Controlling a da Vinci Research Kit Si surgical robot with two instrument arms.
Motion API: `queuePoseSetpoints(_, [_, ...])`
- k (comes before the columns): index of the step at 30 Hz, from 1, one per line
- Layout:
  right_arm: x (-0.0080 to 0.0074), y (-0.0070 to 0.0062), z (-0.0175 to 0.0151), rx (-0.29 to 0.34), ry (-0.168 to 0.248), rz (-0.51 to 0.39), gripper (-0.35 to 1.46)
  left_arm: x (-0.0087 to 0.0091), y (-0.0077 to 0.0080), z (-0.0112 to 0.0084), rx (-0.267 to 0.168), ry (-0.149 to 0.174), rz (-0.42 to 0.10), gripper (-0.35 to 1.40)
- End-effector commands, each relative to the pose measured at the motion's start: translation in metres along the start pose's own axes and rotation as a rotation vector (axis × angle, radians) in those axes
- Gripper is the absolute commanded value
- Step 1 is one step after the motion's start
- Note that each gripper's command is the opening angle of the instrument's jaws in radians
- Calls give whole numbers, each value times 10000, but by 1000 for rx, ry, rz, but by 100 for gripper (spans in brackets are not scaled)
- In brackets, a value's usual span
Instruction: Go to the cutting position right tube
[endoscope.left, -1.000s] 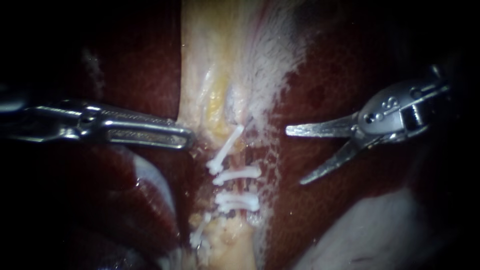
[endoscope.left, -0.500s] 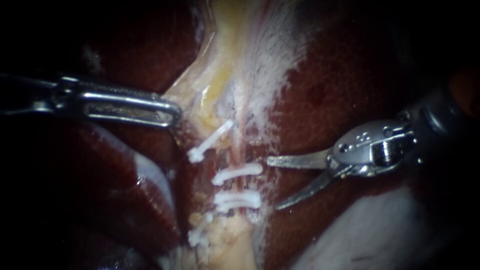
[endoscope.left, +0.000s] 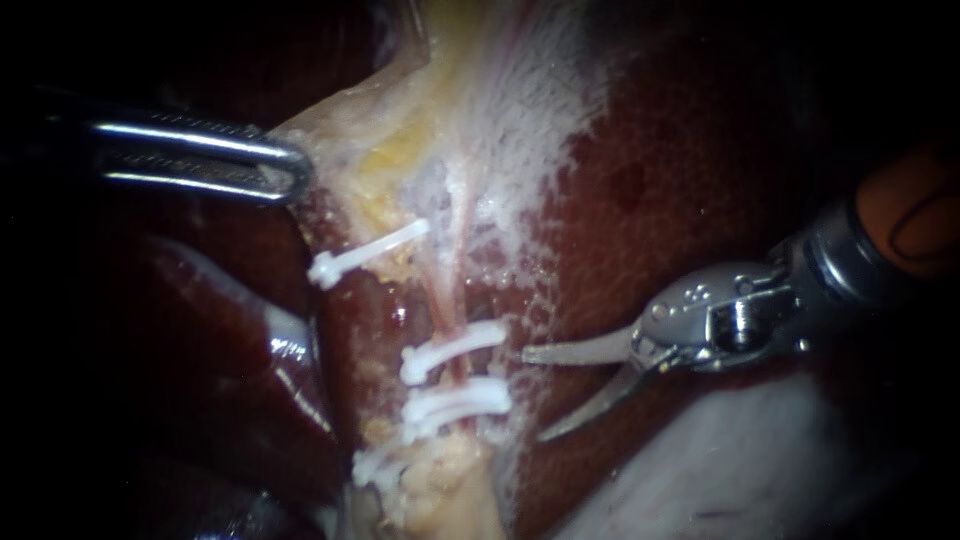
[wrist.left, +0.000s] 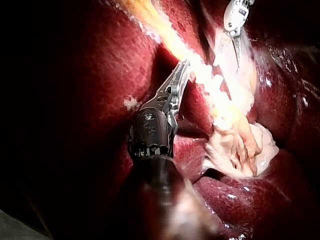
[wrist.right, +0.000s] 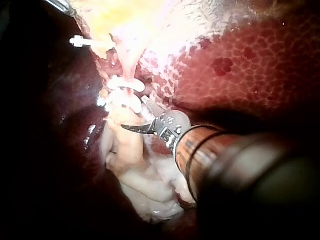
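Endoscope view shows my left tool (endoscope.left: 295, 175) with its jaws clamped on the edge of the pale fatty tissue (endoscope.left: 380, 150), drawing that sheet taut toward the left. I judge this is done to spread the field and stretch the right tube (endoscope.left: 447, 285), the thin pink strand running down the middle, so that it lies straight for a cut. Three white clips (endoscope.left: 455, 350) cross that tube close together lower down, the lower two side by side. A fourth clip (endoscope.left: 365, 253) sits higher and off to the left, seemingly on the other strand. My right tool (endoscope.left: 533, 396) comes in over the dark liver (endoscope.left: 680, 180) with its two blades apart and nothing between them. The upper blade's tip lies just beside the right end of the highest of the three clips on the tube. The tool is near the tube but not astride it, so the cutting position looks to me not quite reached. I cannot tell which stretch of tube is meant for the cut, since the gap between the highest of the three and the lower two is narrow and glistening. The left tool's shaft fades into darkness at the edge. In the right wrist view my own shaft hides much of the tissue under it, and only one blade reads clearly.
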Motion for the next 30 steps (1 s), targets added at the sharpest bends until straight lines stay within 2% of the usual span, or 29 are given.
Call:
queuePoseSetpoints(1, [1, 1, 1, -3, 1, 13, 61, 0, -1, 0, -1, 0, 1, -35])
queuePoseSetpoints(7, [1, 7, 4, -3, 3, 66, 40, -1, -3, -1, -2, 0, 1, -35])
queuePoseSetpoints(11, [2, 11, 9, 2, 11, 102, 31, -1, -4, 0, -2, 0, 0, -35])
queuePoseSetpoints(15, [4, 13, 16, 44, 4, 130, 28, -1, -5, 0, -4, 0, 1, -35])
queuePoseSetpoints(18, [6, 15, 22, 76, -7, 143, 16, -1, -5, 0, -4, 0, 1, -35])
queuePoseSetpoints(24, [13, 18, 34, 74, -5, 139, 16, 0, -7, 1, -5, 0, 1, -35])
queuePoseSetpoints(30, [10, 22, 41, 72, -7, 141, 16, 0, -12, 2, -9, 0, 1, -35])
